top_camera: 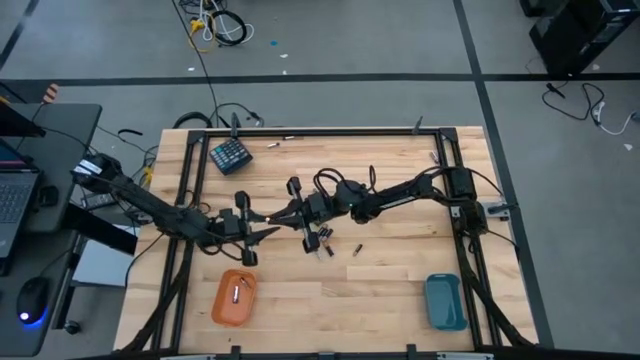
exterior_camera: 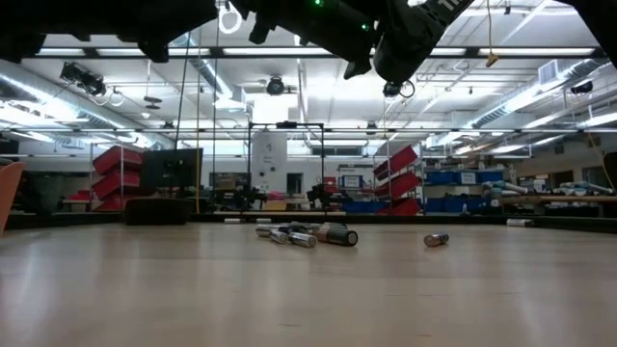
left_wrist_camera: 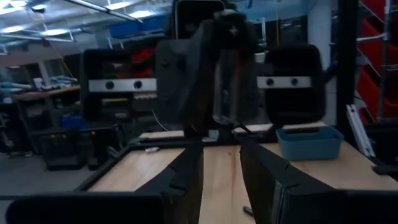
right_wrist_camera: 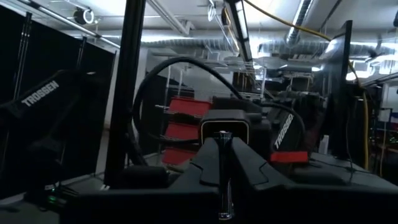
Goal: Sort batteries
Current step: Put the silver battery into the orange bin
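With both arms meeting above the batteries (top_camera: 325, 240), right gripper (top_camera: 294, 187) fingers clenched on a cell, pass it squarely into the left gripper (top_camera: 270, 232), fingers half-parted

Left end effector (top_camera: 262, 233) parted, right end effector (top_camera: 283, 214) closed.

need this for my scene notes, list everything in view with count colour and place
batteries: a small cluster, exact count unclear, dark and silvery, mid-table below the grippers
lone battery: one, dark, just right of the cluster
orange tray: one, front left, holding two batteries
blue tray: one, front right
keypad block: one, dark teal, back left
table: one, pale wood
left gripper: dark, partly open, mid-table, pointing at the right gripper
right gripper: dark, shut on a slim battery, above the cluster
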Motion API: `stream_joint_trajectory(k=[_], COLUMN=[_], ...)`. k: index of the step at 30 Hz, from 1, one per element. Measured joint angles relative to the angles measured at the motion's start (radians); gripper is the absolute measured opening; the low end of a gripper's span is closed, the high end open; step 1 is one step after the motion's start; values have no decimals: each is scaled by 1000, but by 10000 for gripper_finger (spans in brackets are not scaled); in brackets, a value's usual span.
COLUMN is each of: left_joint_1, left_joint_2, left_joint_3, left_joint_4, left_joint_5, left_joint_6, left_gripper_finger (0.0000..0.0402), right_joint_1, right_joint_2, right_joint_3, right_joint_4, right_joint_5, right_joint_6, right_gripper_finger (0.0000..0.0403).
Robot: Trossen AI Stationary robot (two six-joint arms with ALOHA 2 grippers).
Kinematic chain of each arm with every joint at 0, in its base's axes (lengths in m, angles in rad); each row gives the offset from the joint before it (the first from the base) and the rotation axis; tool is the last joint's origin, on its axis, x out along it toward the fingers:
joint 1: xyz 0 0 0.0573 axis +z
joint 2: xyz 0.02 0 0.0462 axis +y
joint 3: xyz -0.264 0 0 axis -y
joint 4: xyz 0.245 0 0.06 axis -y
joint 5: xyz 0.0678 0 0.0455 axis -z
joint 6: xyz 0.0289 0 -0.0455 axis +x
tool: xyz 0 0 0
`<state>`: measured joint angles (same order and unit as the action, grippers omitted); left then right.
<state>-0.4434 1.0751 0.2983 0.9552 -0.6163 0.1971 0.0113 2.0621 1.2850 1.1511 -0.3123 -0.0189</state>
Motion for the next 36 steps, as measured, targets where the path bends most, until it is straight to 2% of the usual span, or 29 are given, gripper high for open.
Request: stream_joint_trajectory(k=[4, 7, 10, 16, 22, 28, 32, 35, 36], left_joint_1=[25, 30, 32, 32, 31, -25, -117, -196, -221], left_joint_2=[16, 18, 18, 18, 18, 1, -64, -135, -160], left_joint_3=[1, 1, -1, -1, -2, -2, 2, 4, 9], left_joint_4=[55, 85, 105, 107, 118, 96, -49, -299, -407], left_joint_5=[18, 114, 154, 130, 116, 81, 36, 39, 72], left_joint_6=[2, 3, 1, 1, -4, -52, -162, -380, -483], left_gripper_finger=[104, 104, 104, 95, 17, 11, 10, 10, 10], right_joint_1=[6, 6, 6, 6, 6, 6, 5, 2, 1], right_joint_2=[0, 0, -1, -2, -5, -26, -92, -166, -196], right_joint_3=[0, 0, 1, 2, 3, 3, 1, -1, -1], right_joint_4=[0, -13, -19, -35, -69, -128, -324, -534, -611], right_joint_5=[-2, 0, 0, 18, 35, 29, 30, 51, 59], right_joint_6=[-1, -7, -9, -27, -31, -11, -11, -11, -10], right_gripper_finger=[5, 5, 5, 8, 46, 73, 94, 109, 112])
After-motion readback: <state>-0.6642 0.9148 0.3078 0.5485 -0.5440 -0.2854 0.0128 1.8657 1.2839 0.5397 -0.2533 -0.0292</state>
